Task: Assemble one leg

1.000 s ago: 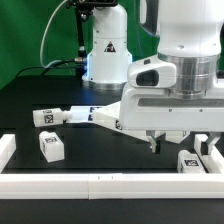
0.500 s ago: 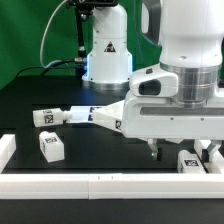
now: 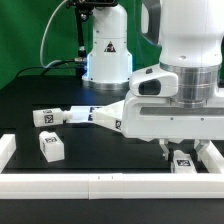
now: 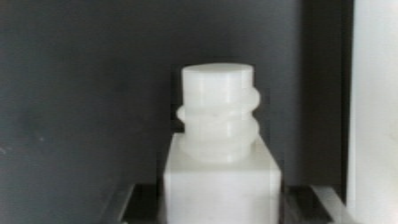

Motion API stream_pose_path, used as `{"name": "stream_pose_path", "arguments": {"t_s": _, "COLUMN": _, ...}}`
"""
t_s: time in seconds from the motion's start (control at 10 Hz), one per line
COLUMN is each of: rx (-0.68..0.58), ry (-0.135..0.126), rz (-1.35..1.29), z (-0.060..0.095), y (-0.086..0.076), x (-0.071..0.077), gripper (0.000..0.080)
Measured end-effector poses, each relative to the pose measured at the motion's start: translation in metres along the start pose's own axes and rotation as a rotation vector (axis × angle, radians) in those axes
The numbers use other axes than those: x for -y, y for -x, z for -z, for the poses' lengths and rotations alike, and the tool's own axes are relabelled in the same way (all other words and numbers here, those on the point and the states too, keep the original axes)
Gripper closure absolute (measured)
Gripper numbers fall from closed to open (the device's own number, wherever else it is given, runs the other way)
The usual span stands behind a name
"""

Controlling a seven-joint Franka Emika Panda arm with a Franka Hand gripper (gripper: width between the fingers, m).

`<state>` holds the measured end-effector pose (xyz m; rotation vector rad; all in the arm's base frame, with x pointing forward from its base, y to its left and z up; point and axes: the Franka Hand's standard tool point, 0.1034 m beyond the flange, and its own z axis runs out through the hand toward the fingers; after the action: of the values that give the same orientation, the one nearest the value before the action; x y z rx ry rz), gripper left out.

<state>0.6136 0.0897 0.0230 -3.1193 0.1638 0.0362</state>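
My gripper (image 3: 182, 153) hangs low over a leg (image 3: 183, 164), a small white block with a tag, at the exterior view's front right. Its fingers stand on either side of the leg. In the wrist view the leg (image 4: 224, 150) lies between the two fingers (image 4: 139, 203), its round threaded peg pointing away from the gripper (image 4: 224, 208). The jaws are closed on it. The flat white tabletop (image 3: 140, 120) lies behind the gripper. Another leg (image 3: 50, 147) lies at the front left, and one (image 3: 52, 117) lies further back.
A white rail (image 3: 90, 186) runs along the front of the black table, with short white walls at the left (image 3: 6, 148) and right (image 3: 215, 152). The robot's base (image 3: 106, 50) stands at the back.
The gripper has moved slightly lower and closed on the front right leg. The leg has shifted a little to the left.
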Motion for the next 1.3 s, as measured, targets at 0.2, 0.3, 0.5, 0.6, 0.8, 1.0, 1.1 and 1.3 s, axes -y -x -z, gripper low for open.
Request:
{"name": "stream_pose_path", "arguments": {"t_s": 0.2, "rx": 0.000, "ry": 0.001, "rz": 0.010, "z": 0.003, "y": 0.000, "x": -0.006, "gripper": 0.0517}}
{"name": "stream_pose_path", "arguments": {"t_s": 0.3, "rx": -0.001, "ry": 0.009, "rz": 0.005, "z": 0.014, "y": 0.006, "x": -0.027, "gripper": 0.0517}}
{"name": "stream_pose_path", "arguments": {"t_s": 0.5, "rx": -0.001, "ry": 0.017, "rz": 0.046, "z": 0.033, "y": 0.035, "x": -0.075, "gripper": 0.0517}}
{"name": "stream_pose_path", "arguments": {"t_s": 0.6, "rx": -0.015, "ry": 0.023, "rz": 0.039, "z": 0.038, "y": 0.050, "x": -0.100, "gripper": 0.0517}}
{"name": "stream_pose_path", "arguments": {"t_s": 0.8, "rx": -0.009, "ry": 0.027, "rz": 0.018, "z": 0.040, "y": 0.060, "x": -0.111, "gripper": 0.0516}}
{"name": "stream_pose_path", "arguments": {"t_s": 1.0, "rx": -0.007, "ry": 0.027, "rz": 0.021, "z": 0.039, "y": 0.060, "x": -0.110, "gripper": 0.0515}}
{"name": "stream_pose_path", "arguments": {"t_s": 1.1, "rx": -0.007, "ry": 0.027, "rz": 0.021, "z": 0.038, "y": 0.060, "x": -0.110, "gripper": 0.0515}}
{"name": "stream_pose_path", "arguments": {"t_s": 1.3, "rx": -0.012, "ry": 0.024, "rz": 0.127, "z": 0.035, "y": 0.065, "x": -0.124, "gripper": 0.0515}}
